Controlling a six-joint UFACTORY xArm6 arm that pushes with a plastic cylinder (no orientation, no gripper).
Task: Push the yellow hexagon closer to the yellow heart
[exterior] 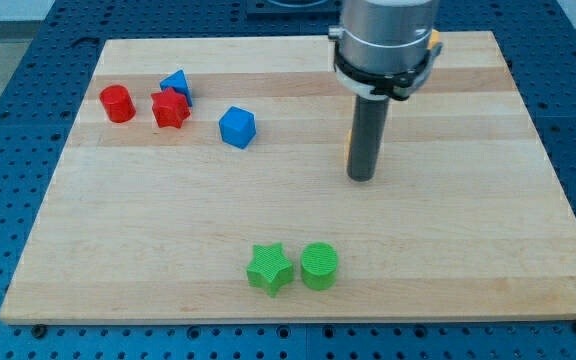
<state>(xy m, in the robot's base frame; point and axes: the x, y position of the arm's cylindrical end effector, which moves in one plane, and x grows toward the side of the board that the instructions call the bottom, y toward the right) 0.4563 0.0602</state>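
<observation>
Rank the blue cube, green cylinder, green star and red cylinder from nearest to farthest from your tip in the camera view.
From my tip:
1. Green cylinder, toward the view's bottom, slightly left.
2. Blue cube, to the view's left; close to the green star in distance, so this order is uncertain.
3. Green star, bottom left.
4. Red cylinder, far left.

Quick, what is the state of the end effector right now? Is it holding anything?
End effector: a bare rod, no jaws, so it holds nothing.
My tip rests on the board, touching a small yellow sliver mostly hidden behind the rod; its shape cannot be told.
</observation>
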